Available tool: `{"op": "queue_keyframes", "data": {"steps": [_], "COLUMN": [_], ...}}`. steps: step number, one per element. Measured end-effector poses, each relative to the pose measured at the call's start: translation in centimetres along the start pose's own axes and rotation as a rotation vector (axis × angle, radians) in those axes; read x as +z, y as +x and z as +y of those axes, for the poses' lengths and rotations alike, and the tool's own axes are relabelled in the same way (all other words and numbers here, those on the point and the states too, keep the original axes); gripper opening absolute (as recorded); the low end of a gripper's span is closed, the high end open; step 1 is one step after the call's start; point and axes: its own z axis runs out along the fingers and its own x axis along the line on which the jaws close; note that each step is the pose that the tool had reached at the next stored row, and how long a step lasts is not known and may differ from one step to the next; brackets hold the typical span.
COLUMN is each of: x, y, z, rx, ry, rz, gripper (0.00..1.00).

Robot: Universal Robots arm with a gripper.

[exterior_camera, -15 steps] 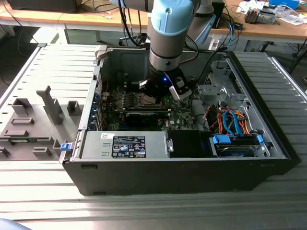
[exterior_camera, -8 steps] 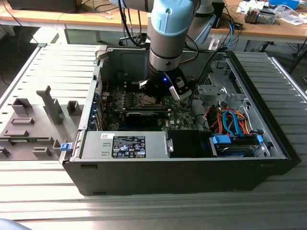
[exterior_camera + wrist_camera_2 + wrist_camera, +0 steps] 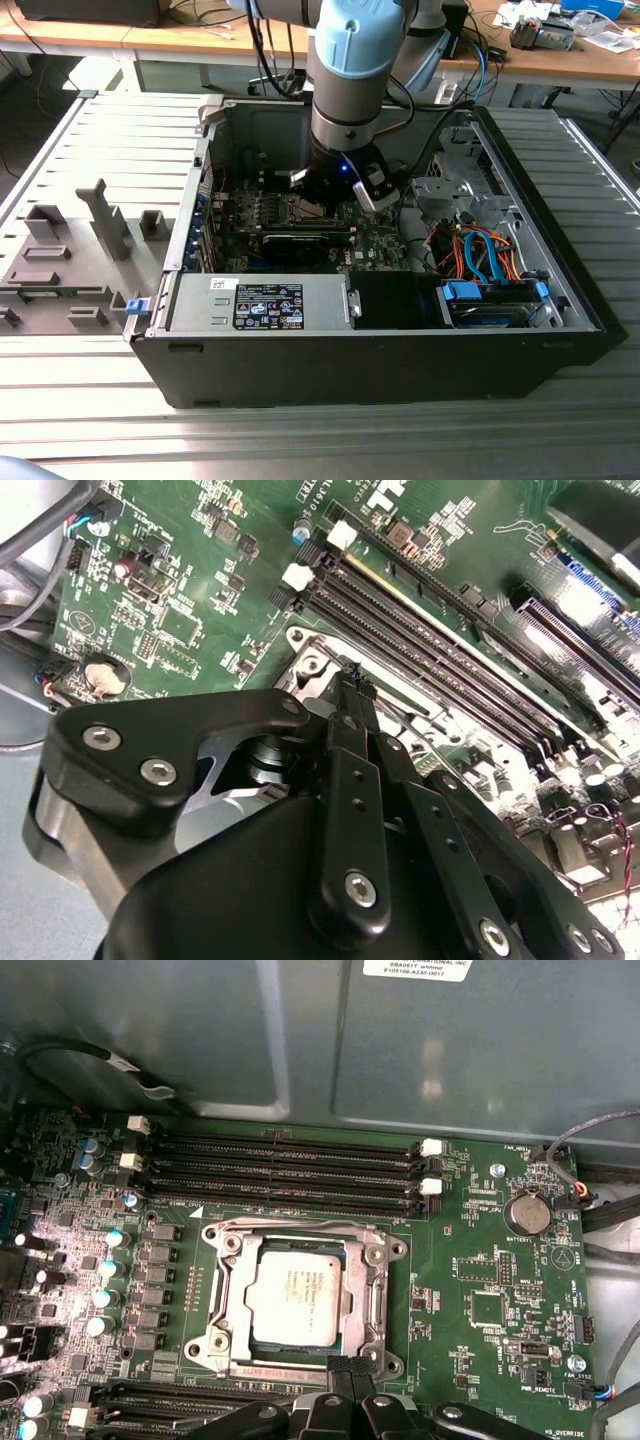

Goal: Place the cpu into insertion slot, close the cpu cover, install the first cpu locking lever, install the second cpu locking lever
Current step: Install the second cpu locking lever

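Cpu (image 3: pixel 297 1300) in insertion slot (image 3: pixel 260 1345) — cpu cover (image 3: pixel 370 1300) down.

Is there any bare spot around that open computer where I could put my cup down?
The ribbed metal table lies bare in front of the computer case and right of it. Left is crowded with grey fixture blocks. Inside, the gripper hangs by the cpu.

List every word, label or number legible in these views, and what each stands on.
Black label on the power supply: print too small to read.
White sticker on the case wall: cut off by the frame edge, blurred.
White lettering on the motherboard: too small to read reliably.
Markings on the cpu: faint, unreadable.
Nothing can be quoted with confidence.
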Motion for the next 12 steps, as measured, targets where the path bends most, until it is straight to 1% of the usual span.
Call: {"op": "queue_keyframes", "data": {"steps": [7, 8, 9, 12], "x": [-0.07, -0.03, 0.00, 0.06], "y": [0.05, 0.07, 0.09, 0.23], "z": [-0.66, -0.86, -1.07, -1.10], "rx": [0.000, 0.000, 0.000, 0.000], "ry": [-0.0004, -0.0013, -0.0070, -0.0085], "rz": [0.0000, -0.0002, -0.0006, -0.0006], "gripper": [0.11, 0.11, 0.11, 0.11]}}
